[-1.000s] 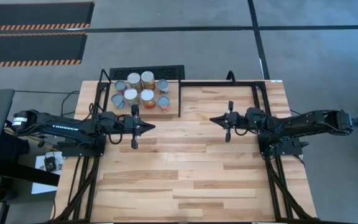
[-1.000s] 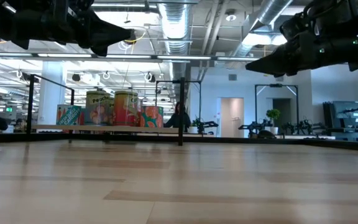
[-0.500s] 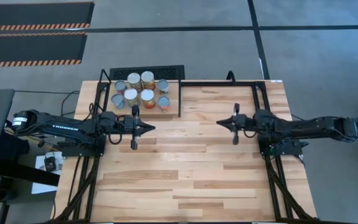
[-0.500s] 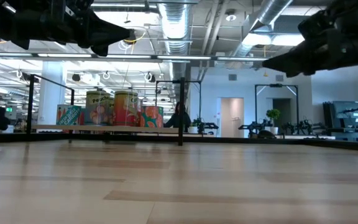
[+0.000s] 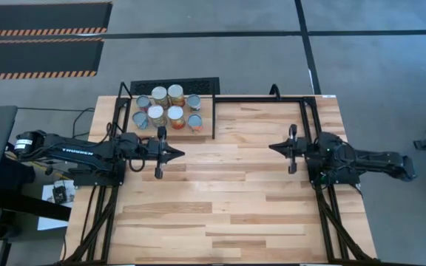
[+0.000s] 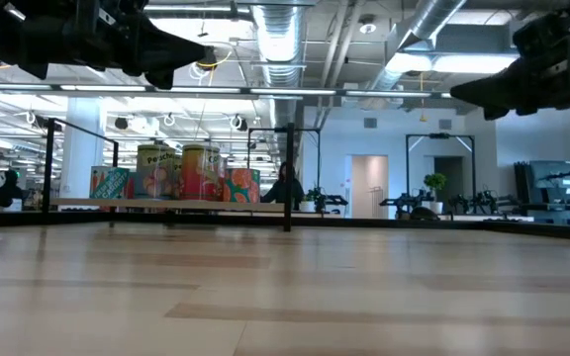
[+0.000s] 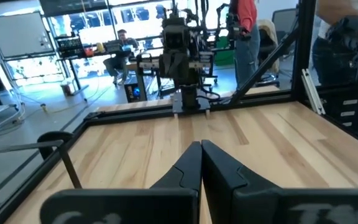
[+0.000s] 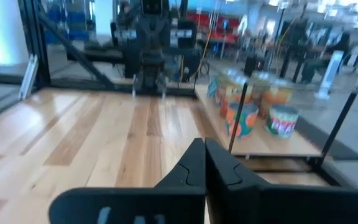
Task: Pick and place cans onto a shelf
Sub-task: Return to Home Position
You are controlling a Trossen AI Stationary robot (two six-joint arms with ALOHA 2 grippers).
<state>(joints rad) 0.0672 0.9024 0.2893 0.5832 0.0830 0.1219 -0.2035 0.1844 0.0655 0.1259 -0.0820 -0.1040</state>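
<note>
Right arm is pulling back. Over the last second the right gripper (image 5: 272, 148) has slid from near mid-table toward its own base at the right edge, and the arm is folding in shorter. In the low view it has moved out toward the picture's edge and sits high above the tabletop (image 5: 220, 199). Its fingers (image 8: 194, 163) are pressed together with nothing between them. The left gripper (image 5: 178, 151) has not shifted: it hangs over the left half of the table, just in front of the shelf (image 5: 205, 118), its fingers (image 7: 188, 165) likewise closed and empty. All eight cans (image 5: 167, 107) stand upright on the shelf at the far left corner, in two rows of four, close-packed and unmoved across the frames. No can is left on the tabletop. Judgement: placing is done, and the right arm's retreat is the closing move, bringing it to a tucked rest that mirrors the left arm. Nothing stands in its path.
</note>
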